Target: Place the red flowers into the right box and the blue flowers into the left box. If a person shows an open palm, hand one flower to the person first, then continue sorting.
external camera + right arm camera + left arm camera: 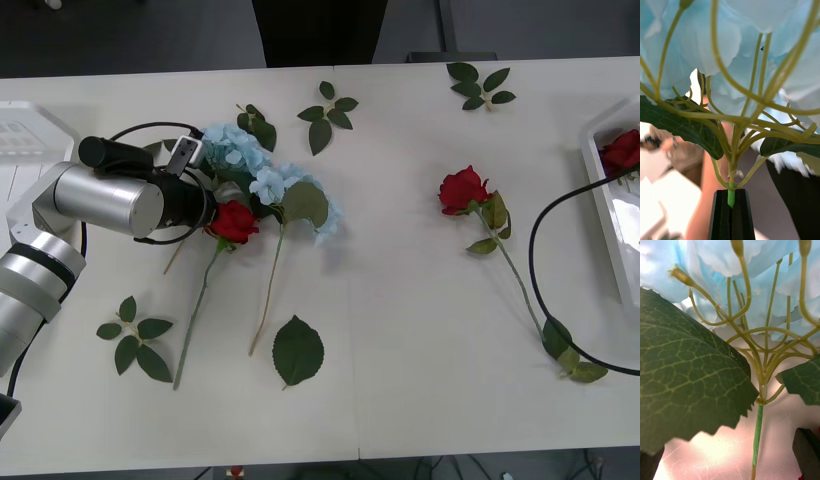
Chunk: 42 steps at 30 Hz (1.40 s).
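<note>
Blue flowers (250,165): clumped in a pile on the surface (400,350), left of centre, near the left box (20,130); a red rose (233,220) touches the pile's near edge.
Left tool (730,457): at the pile, fingers spread, one thin blue-flower stem (758,427) between them, not pinched.
Right tool (732,202): pressed together on the stem of a held blue flower (752,45), gripping at the very tips.
Person: blurred forearm (711,176) behind the held blue flower; palm cannot be told.
Red flowers: one in the right box (600,190), one loose rose (462,188) mid-surface.
Risk 1: left tool closes on the big leaf (685,378), not the stem; weak hold, flower drops on the lift.
Risk 2: heads and stems overlap, so lifting one may drag the red rose into the left box.
Risk 3: tip-only pinch on the right; the heavy head may swing or slip out.
Risk 4: the cable (540,260) lies across the loose rose's stem and may snag it.
</note>
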### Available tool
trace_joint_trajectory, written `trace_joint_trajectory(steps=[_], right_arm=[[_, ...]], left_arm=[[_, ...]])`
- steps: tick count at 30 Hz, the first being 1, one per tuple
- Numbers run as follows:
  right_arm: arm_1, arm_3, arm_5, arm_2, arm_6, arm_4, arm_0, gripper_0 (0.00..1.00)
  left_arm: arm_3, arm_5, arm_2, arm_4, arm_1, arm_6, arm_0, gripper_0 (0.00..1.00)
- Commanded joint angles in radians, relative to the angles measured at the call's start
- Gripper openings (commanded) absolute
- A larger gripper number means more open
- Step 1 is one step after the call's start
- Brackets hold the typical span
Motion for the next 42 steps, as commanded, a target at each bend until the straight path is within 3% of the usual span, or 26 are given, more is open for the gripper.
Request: trace_joint_trajectory(steps=[1, 12, 13, 14, 16, 21, 25, 32, 39, 42], right_arm=[[0.037, -0.015, -0.066, 0.050, -0.014, -0.121, -0.100, 0.00], [0.039, -0.015, -0.055, 0.059, -0.014, -0.133, -0.104, 0.00], [0.039, -0.015, -0.052, 0.059, -0.014, -0.133, -0.104, 0.09], [0.039, -0.015, -0.052, 0.058, -0.014, -0.133, -0.104, 0.30], [0.040, -0.015, -0.052, 0.059, -0.014, -0.149, -0.104, 0.49], [0.040, -0.015, -0.047, 0.058, -0.014, -0.184, -0.104, 0.73], [0.039, -0.015, -0.041, 0.059, -0.014, -0.192, -0.104, 0.86], [0.024, -0.004, -0.027, 0.105, -0.014, -0.182, -0.103, 0.92], [-0.021, 0.015, 0.016, 0.268, -0.014, -0.067, -0.103, 0.93], [-0.042, 0.013, 0.031, 0.332, -0.168, 0.019, -0.103, 0.93]], left_arm=[[-0.009, -0.012, -0.013, -0.007, -0.008, -0.081, -0.044, 1.00], [-0.009, -0.012, -0.013, -0.007, -0.008, -0.081, -0.044, 1.00], [-0.009, -0.012, -0.013, -0.007, -0.008, -0.081, -0.044, 1.00], [-0.009, -0.012, -0.013, -0.007, -0.008, -0.081, -0.044, 1.00], [-0.009, -0.012, -0.013, -0.007, -0.008, -0.081, -0.044, 1.00], [-0.009, -0.012, -0.013, -0.007, -0.008, -0.081, -0.044, 1.00], [-0.009, -0.012, -0.013, -0.007, -0.008, -0.081, -0.044, 1.00], [-0.009, -0.012, -0.013, -0.007, -0.008, -0.081, -0.044, 1.00], [-0.009, -0.012, -0.013, -0.007, -0.008, -0.081, -0.044, 1.00], [-0.009, -0.012, -0.013, -0.007, -0.008, -0.081, -0.044, 1.00]])
